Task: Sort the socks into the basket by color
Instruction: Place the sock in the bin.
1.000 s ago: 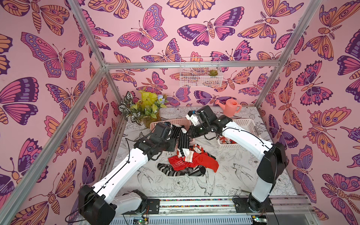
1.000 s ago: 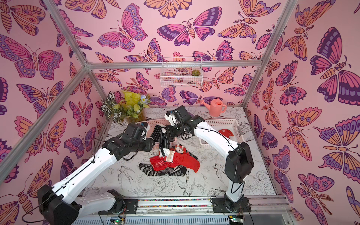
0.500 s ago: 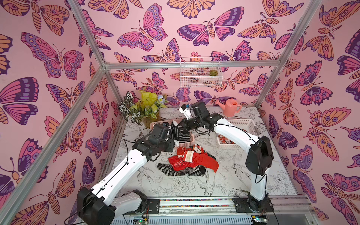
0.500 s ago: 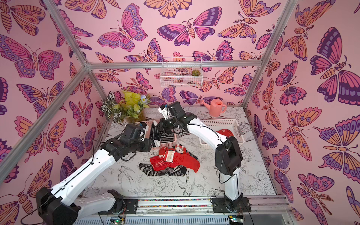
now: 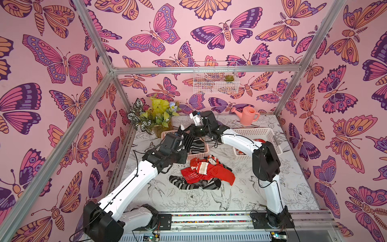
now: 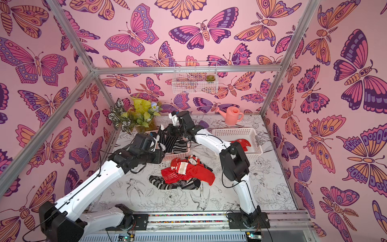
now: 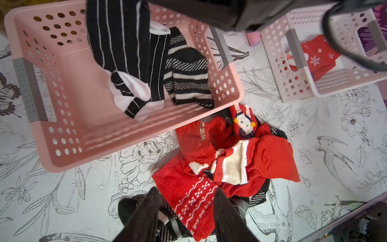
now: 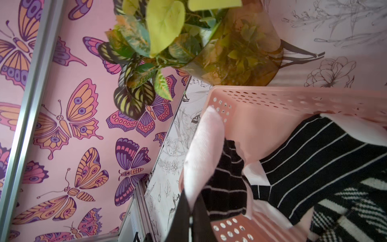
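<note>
Now pinching striped sock (image 8: 226, 178) by white end in right gripper (image 8: 191, 197); long axis hanging down, lower end inside pink basket (image 7: 69, 130) (far-left corner of tabletop (image 7: 314, 146)). Hovering left gripper (image 7: 185, 194) half-spread, empty, above red pile (image 7: 270, 159) mid-tabletop.

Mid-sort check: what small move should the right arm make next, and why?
Probably open the right jaws: the black fabric sock with thin white stripes they pinch hangs over the pink perforated plastic basket, which already holds black-and-white socks.

Fuzzy knitted cloth socks (image 7: 261, 159); smooth, probably matt plastic pink basket (image 7: 88, 125).
</note>
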